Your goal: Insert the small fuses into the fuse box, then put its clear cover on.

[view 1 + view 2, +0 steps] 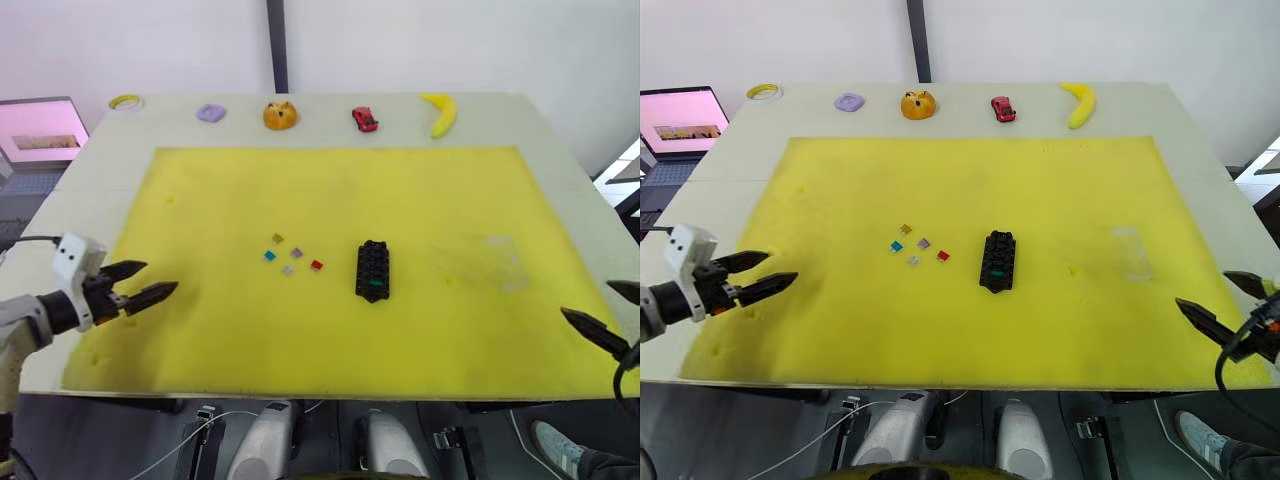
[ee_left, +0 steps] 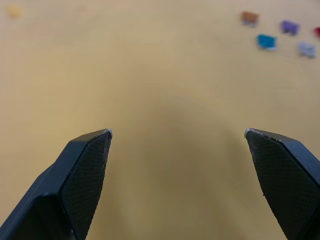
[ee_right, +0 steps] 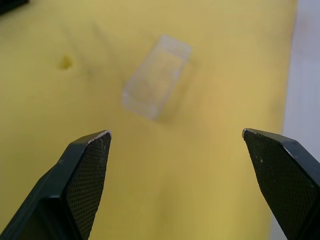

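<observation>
Several small fuses [image 1: 288, 254], in olive-brown, blue, purple, grey and red, lie loose on the yellow mat [image 1: 200, 200] left of centre; they also lie far ahead in the left wrist view [image 2: 266, 41]. The black fuse box [image 1: 373, 270] lies just right of them, with a green fuse seated near its front end. The clear cover [image 1: 1130, 252] rests flat on the mat to the right [image 3: 156, 76]. My left gripper [image 1: 160, 277] hovers open at the mat's left edge, empty [image 2: 177, 132]. My right gripper [image 1: 1201, 288] is open and empty near the front right corner, short of the cover.
Along the table's back edge sit a tape roll [image 1: 125, 101], a purple ring [image 1: 210, 113], an orange toy animal head, a red toy car [image 1: 365, 119] and a banana [image 1: 440, 112]. A laptop [image 1: 680, 125] stands off the table's left side.
</observation>
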You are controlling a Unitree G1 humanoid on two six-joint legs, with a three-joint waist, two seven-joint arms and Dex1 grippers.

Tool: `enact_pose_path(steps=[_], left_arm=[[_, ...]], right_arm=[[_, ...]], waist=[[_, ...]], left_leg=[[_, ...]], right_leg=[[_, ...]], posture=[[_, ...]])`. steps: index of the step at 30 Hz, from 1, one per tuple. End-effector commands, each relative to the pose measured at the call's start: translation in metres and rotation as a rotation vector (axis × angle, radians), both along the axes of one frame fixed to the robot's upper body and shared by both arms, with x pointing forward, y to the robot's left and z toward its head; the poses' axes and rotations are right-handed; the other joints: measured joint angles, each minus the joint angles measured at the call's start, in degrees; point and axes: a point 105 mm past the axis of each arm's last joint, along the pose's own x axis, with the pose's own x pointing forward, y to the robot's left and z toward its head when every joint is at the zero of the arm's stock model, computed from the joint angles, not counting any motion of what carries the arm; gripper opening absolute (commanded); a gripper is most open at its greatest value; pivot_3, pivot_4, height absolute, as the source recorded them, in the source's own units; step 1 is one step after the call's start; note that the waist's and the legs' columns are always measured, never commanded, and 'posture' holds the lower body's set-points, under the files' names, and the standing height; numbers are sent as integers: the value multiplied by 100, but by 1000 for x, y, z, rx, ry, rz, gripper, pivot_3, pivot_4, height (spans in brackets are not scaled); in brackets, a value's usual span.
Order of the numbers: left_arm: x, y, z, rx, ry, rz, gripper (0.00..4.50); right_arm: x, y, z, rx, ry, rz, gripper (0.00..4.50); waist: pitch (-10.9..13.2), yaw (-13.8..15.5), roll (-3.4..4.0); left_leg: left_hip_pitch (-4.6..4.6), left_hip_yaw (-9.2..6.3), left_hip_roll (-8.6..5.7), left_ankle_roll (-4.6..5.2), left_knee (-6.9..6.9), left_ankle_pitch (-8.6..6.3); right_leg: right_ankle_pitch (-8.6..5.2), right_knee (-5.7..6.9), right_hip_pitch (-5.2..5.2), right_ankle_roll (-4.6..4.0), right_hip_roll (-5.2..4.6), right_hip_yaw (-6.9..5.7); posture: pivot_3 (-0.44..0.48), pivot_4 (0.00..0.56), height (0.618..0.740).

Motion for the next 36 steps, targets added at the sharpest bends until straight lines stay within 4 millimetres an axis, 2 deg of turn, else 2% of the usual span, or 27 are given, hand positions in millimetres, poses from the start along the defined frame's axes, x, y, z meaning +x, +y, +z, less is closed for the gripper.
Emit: enact_pose_path(steps=[1,3,7,10,11,13,17,20,23,26,32,36], left_arm=[[-9,-38,6,-39,27,-131,4500],[-14,-55,5,-63,53,-175,4500],[-16,-81,14,-273,113,-184,4500],[-20,-115,4,-386,193,-238,4500],[-17,-124,-1,-416,209,-222,4500],[-13,-137,-3,-480,230,-196,4500],[0,-156,-16,-550,262,-96,4500],[-1,-165,-7,-648,263,-93,4500],[-7,-168,-14,-688,318,-57,4500],[-12,-167,-16,-664,322,-40,4500],[-8,-159,-9,-736,312,15,4500],[-9,-156,-14,-739,342,35,4500]], right_arm=[[8,40,18,-11,-54,148,4436],[10,66,24,9,-71,232,4436],[14,112,34,78,-104,368,4436],[13,169,36,241,-110,524,4436],[10,184,35,267,-98,574,4436],[4,199,32,276,-73,645,4436],[3,209,30,273,-43,693,4436],[-2,207,27,258,-16,708,4436],[-3,203,20,229,9,703,4436],[0,199,14,203,19,694,4436],[5,199,8,164,7,720,4436],[9,202,8,163,-7,733,4436]], waist=[[-1,4,3],[-1,7,3],[0,8,0],[-2,4,-2],[-2,8,-1],[0,30,-6],[-2,22,-14],[-3,24,-15],[-3,20,-16],[-4,8,-16],[-5,27,-14],[-5,21,-14]], left_leg=[[0,0,0,2,0,1],[0,0,0,11,-2,7],[0,0,1,14,-3,9],[3,0,1,15,-2,9],[3,0,0,15,-1,10],[0,0,-2,16,-1,10],[-1,0,-5,19,8,10],[0,-1,-5,21,18,8],[0,-1,-4,24,22,6],[1,0,-3,24,23,5],[6,-1,-3,27,31,2],[6,-1,-3,28,33,1]], right_leg=[[0,0,0,0,0,0],[1,0,0,1,0,0],[1,0,0,2,0,-1],[4,-4,4,7,1,-1],[4,-4,4,7,1,-1],[11,-8,5,21,1,-3],[16,-12,11,28,1,-3],[17,-10,18,30,3,-5],[17,-10,20,31,4,-7],[17,-9,41,31,6,-6],[15,-13,34,28,7,-7],[15,-14,33,28,6,-7]], posture=[[0,150,735],[0,150,735],[0,150,735],[0,150,735],[0,150,735],[0,150,735],[0,150,735],[0,150,735],[0,150,735],[0,150,735],[0,150,735],[0,150,735]])
